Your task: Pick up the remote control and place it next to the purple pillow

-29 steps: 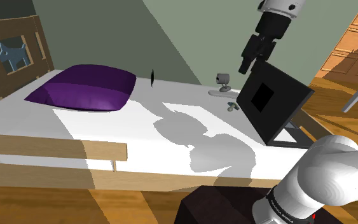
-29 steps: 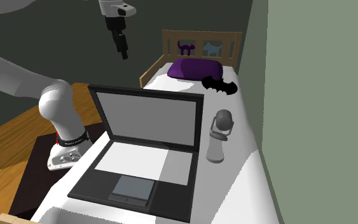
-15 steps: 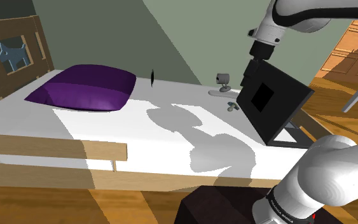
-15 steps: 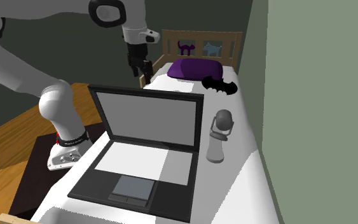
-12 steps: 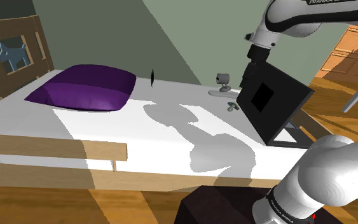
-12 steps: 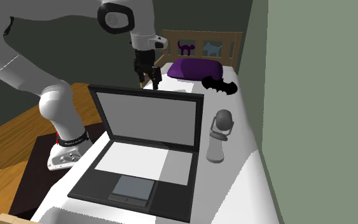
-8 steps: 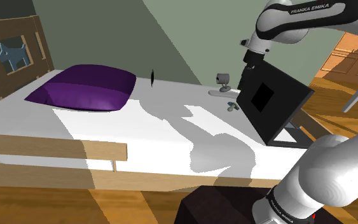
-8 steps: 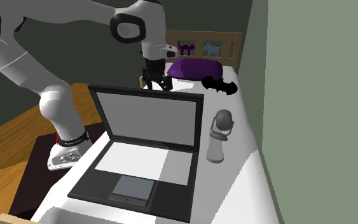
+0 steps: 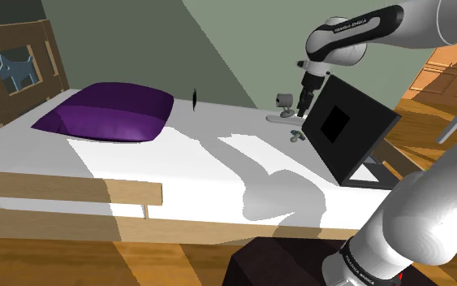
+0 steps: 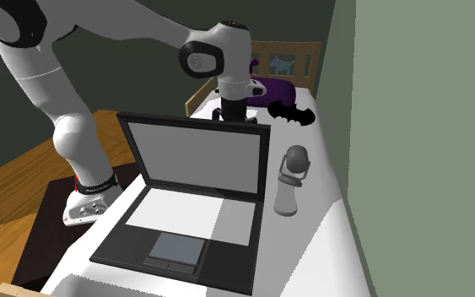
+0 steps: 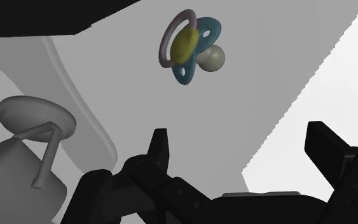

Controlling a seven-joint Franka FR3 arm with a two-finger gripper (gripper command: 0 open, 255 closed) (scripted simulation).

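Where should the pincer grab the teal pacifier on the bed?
Grip the teal pacifier with the pink ring across its shield, coming down from above. It seems to lie on its side on the white bed, ring one way, pale teat the other, so the shield stands up as a narrow ridge the open pincer should span.

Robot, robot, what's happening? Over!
Gripper open, holding nothing, low beside laptop. Pacifier just ahead, grey gadget alongside. Purple pillow far across the bed.
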